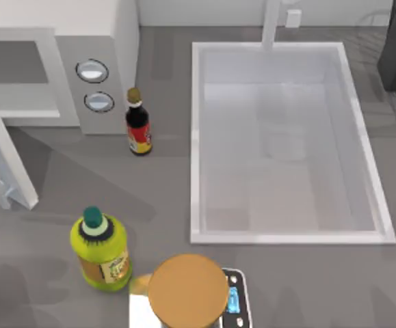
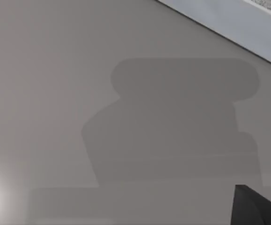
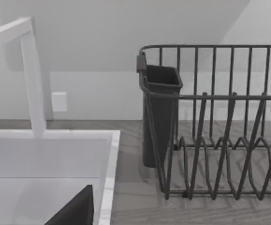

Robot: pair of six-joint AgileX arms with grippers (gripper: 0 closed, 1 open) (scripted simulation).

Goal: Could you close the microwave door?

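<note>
The microwave (image 1: 61,61) sits at the upper left of the top view, its grey cavity open and bare, with two round knobs on the grey panel at its right. The door (image 1: 3,160) stands swung out at the far left edge, below the cavity, hinged wide and well apart from the front opening.

Just right of the knob panel stands a dark sauce bottle (image 1: 138,123) with a brown cap and a red and yellow label. Lower left of centre is a yellow-green bottle (image 1: 102,249) with a green cap. At the bottom edge, a round tan lid or disc (image 1: 187,290) rests over a scale (image 1: 235,297) with a blue display.

The sink (image 1: 198,137) fills the centre and right; its basin holds nothing, and a white faucet (image 1: 271,24) rises at its top edge. A dark dish rack (image 3: 219,122) with a cutlery cup (image 3: 159,112), the cup holding nothing visible, stands at the right of the right wrist view, beside the sink rim.

The left wrist view looks at plain grey countertop (image 2: 79,93) carrying a blocky shadow. Whether either pincer is released or clenched I cannot tell
</note>
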